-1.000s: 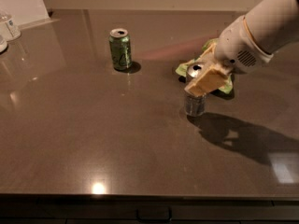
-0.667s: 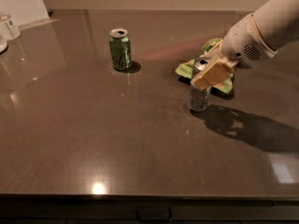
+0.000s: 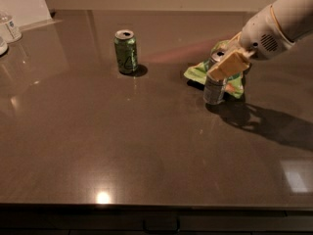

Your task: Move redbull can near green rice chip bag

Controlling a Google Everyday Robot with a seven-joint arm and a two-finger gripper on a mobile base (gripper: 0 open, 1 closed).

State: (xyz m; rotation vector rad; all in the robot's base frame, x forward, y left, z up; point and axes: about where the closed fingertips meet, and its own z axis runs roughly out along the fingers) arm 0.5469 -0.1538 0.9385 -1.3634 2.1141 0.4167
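Two cans sat on the surface [image 3: 122,146]: green can [image 3: 126,51] way off left, redbull can [image 3: 213,91] upright, right against the bag [image 3: 196,73]. Gripper [image 3: 219,67] was at its top, fingers [image 3: 232,62] pinching it.

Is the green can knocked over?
No, the short green metal can stands upright, apart from the gripper, which holds the slim silver metal can.

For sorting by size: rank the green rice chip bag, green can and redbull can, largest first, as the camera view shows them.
1. green rice chip bag, widest, though partly hidden.
2-3. redbull can and green can look alike, unranked: the gripper, shut on the redbull can's top, covers part of it.
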